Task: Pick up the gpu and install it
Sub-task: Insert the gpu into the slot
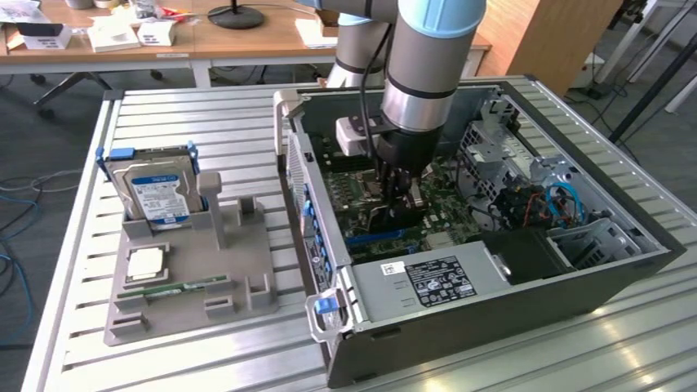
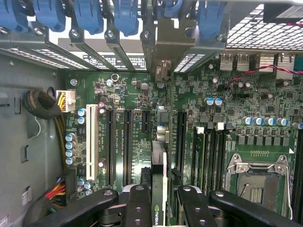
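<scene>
Black gripper (image 1: 399,204) jaws are closed on the gpu (image 2: 159,189), a thin flat dark card with a silver end bracket, held edge-on between the fingers (image 2: 138,208). Gripper and card sit deep inside the open dark-grey computer case (image 1: 566,273), just above the green motherboard (image 2: 137,94). The card runs parallel to the long black expansion slots (image 2: 127,142) beneath it. I cannot tell whether it touches one.

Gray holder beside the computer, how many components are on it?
3: the hard drive standing upright at its far end, a square silver chip lying flat in front of it, and a green memory stick lying nearest the camera.
</scene>
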You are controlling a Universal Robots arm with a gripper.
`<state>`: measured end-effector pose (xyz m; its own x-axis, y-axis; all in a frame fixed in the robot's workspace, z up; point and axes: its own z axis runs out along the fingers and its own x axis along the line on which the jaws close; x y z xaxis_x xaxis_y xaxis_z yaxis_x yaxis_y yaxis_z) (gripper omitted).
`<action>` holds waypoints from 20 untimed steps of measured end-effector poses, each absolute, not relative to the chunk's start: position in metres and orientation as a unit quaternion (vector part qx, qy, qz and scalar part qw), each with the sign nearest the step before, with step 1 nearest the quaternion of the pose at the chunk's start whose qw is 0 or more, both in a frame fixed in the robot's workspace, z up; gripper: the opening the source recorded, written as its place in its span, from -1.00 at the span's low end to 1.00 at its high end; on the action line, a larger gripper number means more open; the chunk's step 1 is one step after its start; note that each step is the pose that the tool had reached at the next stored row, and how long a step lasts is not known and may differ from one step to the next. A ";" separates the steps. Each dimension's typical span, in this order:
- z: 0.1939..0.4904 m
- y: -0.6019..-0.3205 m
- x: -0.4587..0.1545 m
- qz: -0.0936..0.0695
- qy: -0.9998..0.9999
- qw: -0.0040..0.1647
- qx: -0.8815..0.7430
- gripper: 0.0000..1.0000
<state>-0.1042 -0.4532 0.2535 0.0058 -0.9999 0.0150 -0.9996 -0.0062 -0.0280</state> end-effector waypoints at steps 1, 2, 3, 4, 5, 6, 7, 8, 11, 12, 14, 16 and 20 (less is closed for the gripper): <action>0.253 -0.453 -0.104 -0.016 0.705 0.005 -0.709 -0.47; 0.254 -0.453 -0.104 -0.016 0.705 0.006 -0.709 -0.47; 0.254 -0.453 -0.104 -0.016 0.705 0.006 -0.709 -0.47; 0.254 -0.453 -0.104 -0.016 0.705 0.006 -0.709 -0.47; 0.254 -0.453 -0.105 -0.016 0.705 0.006 -0.709 -0.47; 0.254 -0.453 -0.105 -0.017 0.705 0.006 -0.709 -0.47; 0.254 -0.453 -0.105 -0.017 0.705 0.006 -0.709 -0.47; 0.254 -0.453 -0.105 -0.017 0.705 0.006 -0.709 -0.47; 0.254 -0.453 -0.105 -0.018 0.705 0.007 -0.709 -0.47; 0.254 -0.453 -0.105 -0.018 0.705 0.008 -0.709 -0.47; 0.254 -0.453 -0.106 -0.019 0.705 0.009 -0.709 -0.47; 0.253 -0.453 -0.106 -0.020 0.704 0.009 -0.709 -0.47; 0.254 -0.453 -0.107 -0.020 0.704 0.009 -0.709 -0.47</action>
<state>-0.1067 -0.4529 0.2535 0.0067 -0.9999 0.0151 -0.9991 -0.0073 -0.0409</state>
